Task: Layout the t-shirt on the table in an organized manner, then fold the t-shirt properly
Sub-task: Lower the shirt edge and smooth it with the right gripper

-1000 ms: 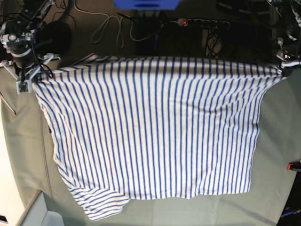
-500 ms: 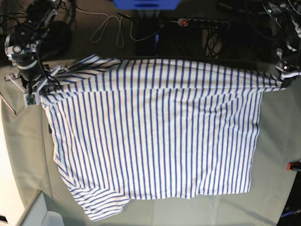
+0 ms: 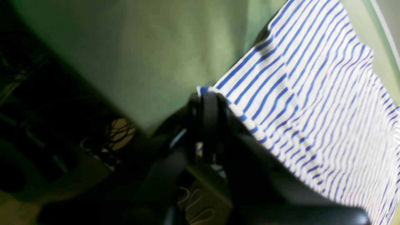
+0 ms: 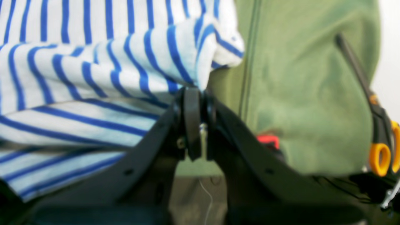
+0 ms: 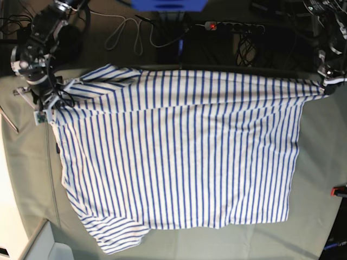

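The white t-shirt with blue stripes (image 5: 179,151) lies spread over the grey-green table (image 5: 320,162), its far edge lifted by both arms. My left gripper (image 5: 327,85) at the base view's right is shut on a far corner of the t-shirt (image 3: 281,103), jaws (image 3: 206,103) pinched together on the hem. My right gripper (image 5: 50,104) at the base view's left is shut on the other far corner of the t-shirt (image 4: 125,72); its fingers (image 4: 192,125) are closed on bunched cloth. A sleeve (image 5: 116,235) lies at the near left.
A red clamp (image 5: 339,190) sits on the table's right edge, and another shows in the right wrist view (image 4: 267,140). Scissors with orange handles (image 4: 379,137) lie at the table edge. Cables and a power strip (image 5: 233,25) lie on the dark floor beyond the table.
Both grippers have carried the far edge of the t-shirt slightly toward the near side; the right gripper moved inward and the corner by it now bunches into folds.
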Controlling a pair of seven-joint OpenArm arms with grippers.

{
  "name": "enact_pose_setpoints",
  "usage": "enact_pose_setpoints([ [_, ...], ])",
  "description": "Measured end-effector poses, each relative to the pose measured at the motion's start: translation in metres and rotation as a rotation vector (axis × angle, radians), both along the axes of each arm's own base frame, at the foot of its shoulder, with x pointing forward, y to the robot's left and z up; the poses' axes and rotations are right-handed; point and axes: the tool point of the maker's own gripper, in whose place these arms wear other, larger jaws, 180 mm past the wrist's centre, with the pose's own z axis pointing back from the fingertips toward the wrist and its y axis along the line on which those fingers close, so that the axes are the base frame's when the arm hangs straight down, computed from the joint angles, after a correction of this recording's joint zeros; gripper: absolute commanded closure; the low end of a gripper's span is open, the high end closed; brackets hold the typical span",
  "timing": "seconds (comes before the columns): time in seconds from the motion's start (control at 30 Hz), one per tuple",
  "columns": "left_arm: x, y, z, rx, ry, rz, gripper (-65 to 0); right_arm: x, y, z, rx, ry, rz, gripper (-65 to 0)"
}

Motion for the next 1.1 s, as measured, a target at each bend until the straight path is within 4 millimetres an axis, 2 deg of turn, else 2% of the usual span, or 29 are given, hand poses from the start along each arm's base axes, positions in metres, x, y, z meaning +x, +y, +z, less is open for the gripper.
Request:
enact_pose_setpoints([
  [0.1, 0.0, 0.0, 0.0, 0.001, -0.001, -0.001, -0.2, 0.019, 0.004, 0.005, 0.019, -0.041, 0.009, 0.0],
  [0.17, 0.002, 0.001, 0.002, 0.005, -0.005, -0.001, -0.2, 0.026, 0.003, 0.007, 0.021, -0.051, 0.01, -3.0],
  [0.3, 0.0, 0.002, 0.001, 0.007, -0.001, -0.001, -0.2, 0.036, 0.0, 0.006, 0.024, -0.046, 0.003, -15.2],
  [0.4, 0.001, 0.002, 0.001, 0.009, -0.001, -0.002, -0.2, 0.048, 0.0, 0.016, 0.027, -0.089, 0.003, -26.0],
  [0.53, -0.005, 0.002, -0.001, 0.008, 0.014, -0.002, -0.2, 0.042, -0.002, 0.013, 0.025, -0.074, -0.004, -37.9],
  [0.7, -0.004, 0.002, -0.001, 0.008, 0.01, -0.001, -0.2, 0.033, -0.003, 0.01, 0.018, -0.061, -0.003, -40.3],
  [0.87, -0.005, 0.001, -0.001, 0.006, 0.011, -0.001, -0.2, 0.041, -0.009, 0.04, -0.032, -0.135, -0.006, -40.3],
  [0.93, -0.004, 0.001, -0.001, 0.006, 0.01, -0.001, -0.2, 0.041, -0.01, 0.045, -0.043, -0.148, 0.0, -40.3],
  [1.1, -0.004, 0.001, -0.001, 0.004, 0.009, 0.0, -0.2, 0.003, -0.015, 0.017, -0.055, -0.037, 0.011, -40.3],
])
